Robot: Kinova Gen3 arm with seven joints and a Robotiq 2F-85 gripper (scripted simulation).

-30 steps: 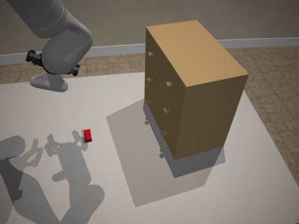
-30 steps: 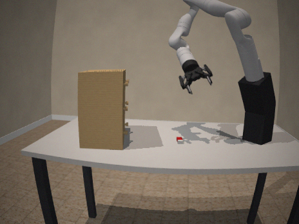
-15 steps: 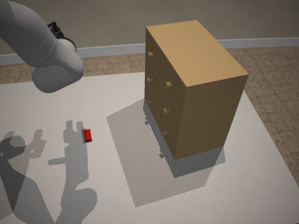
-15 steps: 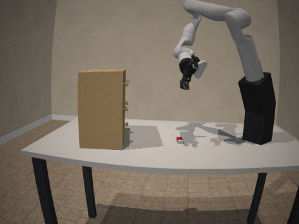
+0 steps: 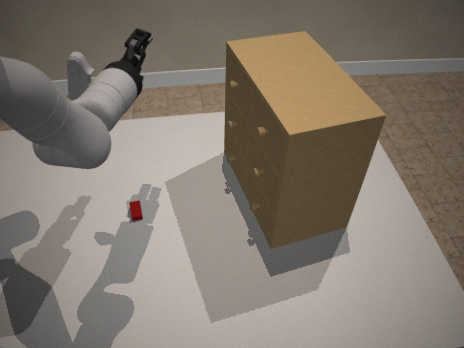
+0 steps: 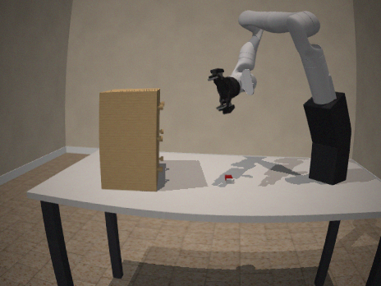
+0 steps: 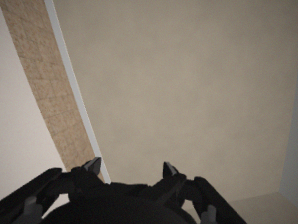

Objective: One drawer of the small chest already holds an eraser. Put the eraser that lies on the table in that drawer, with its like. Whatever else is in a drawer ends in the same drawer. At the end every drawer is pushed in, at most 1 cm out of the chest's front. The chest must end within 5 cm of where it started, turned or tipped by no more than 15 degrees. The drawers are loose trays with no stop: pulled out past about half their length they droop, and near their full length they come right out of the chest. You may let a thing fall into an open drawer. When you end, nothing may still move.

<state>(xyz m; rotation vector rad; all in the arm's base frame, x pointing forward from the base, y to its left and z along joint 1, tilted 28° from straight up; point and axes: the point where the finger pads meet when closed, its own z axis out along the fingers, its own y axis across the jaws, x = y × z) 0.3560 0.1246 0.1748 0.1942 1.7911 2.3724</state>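
Note:
The wooden chest (image 5: pixel 295 130) stands on the white table, its drawer front with small knobs (image 5: pixel 260 131) facing left; all drawers look pushed in. In the exterior view the chest (image 6: pixel 129 140) is at the table's left. A red eraser (image 5: pixel 135 209) lies on the table left of the chest, and it also shows in the exterior view (image 6: pixel 229 177). My gripper (image 6: pixel 219 91) is open and empty, high in the air to the left of the chest's top, well above the eraser. In the top view the gripper (image 5: pixel 139 41) points toward the back wall. The wrist view shows only my gripper, wall, floor and part of the table.
The arm's black base (image 6: pixel 328 137) stands at the table's right end. The table edge runs close behind the chest.

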